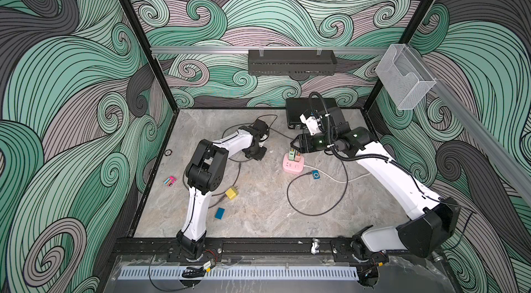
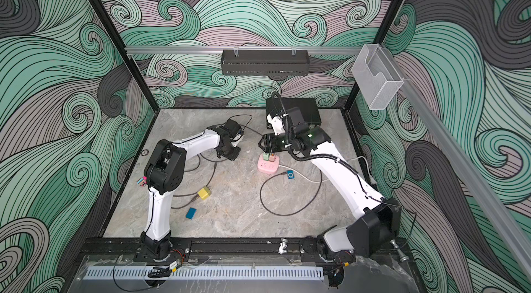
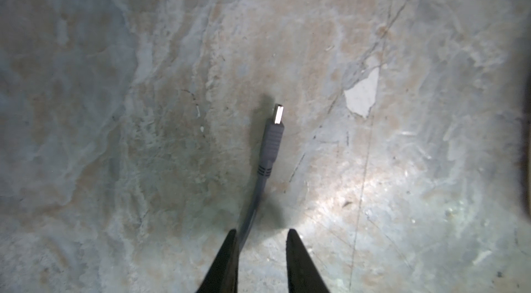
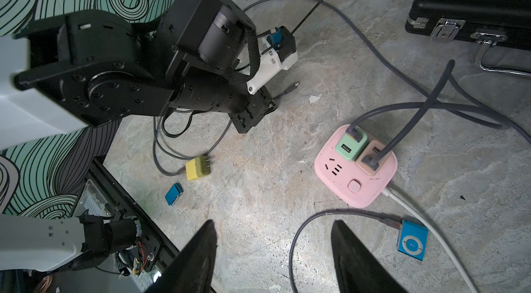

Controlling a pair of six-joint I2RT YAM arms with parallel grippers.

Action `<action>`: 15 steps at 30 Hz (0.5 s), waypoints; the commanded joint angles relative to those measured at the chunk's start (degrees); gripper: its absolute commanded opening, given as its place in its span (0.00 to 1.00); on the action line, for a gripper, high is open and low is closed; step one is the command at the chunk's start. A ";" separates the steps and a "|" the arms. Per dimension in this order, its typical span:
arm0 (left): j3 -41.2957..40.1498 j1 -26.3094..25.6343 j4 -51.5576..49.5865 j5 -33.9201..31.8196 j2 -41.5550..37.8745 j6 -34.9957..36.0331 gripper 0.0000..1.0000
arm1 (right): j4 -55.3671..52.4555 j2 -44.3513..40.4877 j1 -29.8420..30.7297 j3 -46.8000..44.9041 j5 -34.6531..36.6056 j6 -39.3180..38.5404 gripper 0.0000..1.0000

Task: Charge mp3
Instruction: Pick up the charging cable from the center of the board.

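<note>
- Left gripper (image 3: 262, 232): fingers apart. The thin grey rubber cable (image 3: 253, 205) runs out between them, brushing one finger's inner face, while the other finger stands clear. We see no pinch.
- The small grey plug with a bright metal tip (image 3: 273, 130) lies on the grey marble tabletop (image 3: 115, 104), just ahead of the fingertips. Its long axis is in line with the fingers and the tip points away from them.
- The loose dark-blue rectangular mp3 player (image 1: 219, 213) lies flat, well apart from that plug. It sits back toward the left arm's base, near the yellow cube charger (image 1: 231, 193). The left arm is clearly the nearer one.
- So the plug is ahead of the fingers and the player is behind them. We judge the cable needs gripping close behind the plug, then carrying back. We can't tell which edge of the player holds the socket.
- Right gripper (image 4: 273, 224): fingers wide apart and empty, hovering by the pink rounded power strip (image 4: 370, 191).
- The light-blue mp3 player with a click wheel (image 4: 412, 244), just beside the strip, already has a cable in it.
</note>
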 commanded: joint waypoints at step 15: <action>0.83 1.85 -2.44 11.82 4.37 6.80 0.19 | -0.08 -1.47 0.58 -0.10 0.03 -0.32 0.64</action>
